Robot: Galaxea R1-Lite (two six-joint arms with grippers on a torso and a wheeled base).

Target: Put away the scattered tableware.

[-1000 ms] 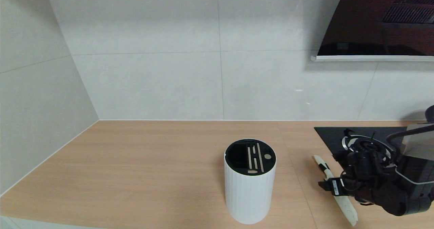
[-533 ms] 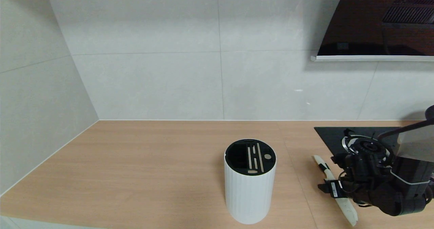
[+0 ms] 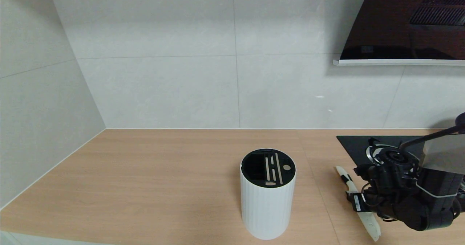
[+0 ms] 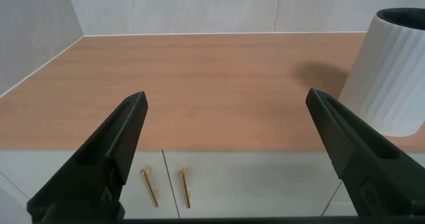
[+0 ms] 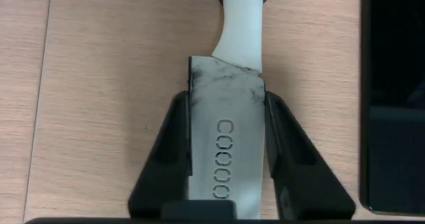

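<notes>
Knife (image 3: 371,224) flat beside hob (image 3: 354,145) edge, right pincer (image 5: 227,104) clamped on its blade, holder (image 3: 267,201) well apart leftward

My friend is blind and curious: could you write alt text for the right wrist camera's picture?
The right gripper clasps the blade of a white knife lying on a wooden countertop. A black hob runs along one edge.
</notes>
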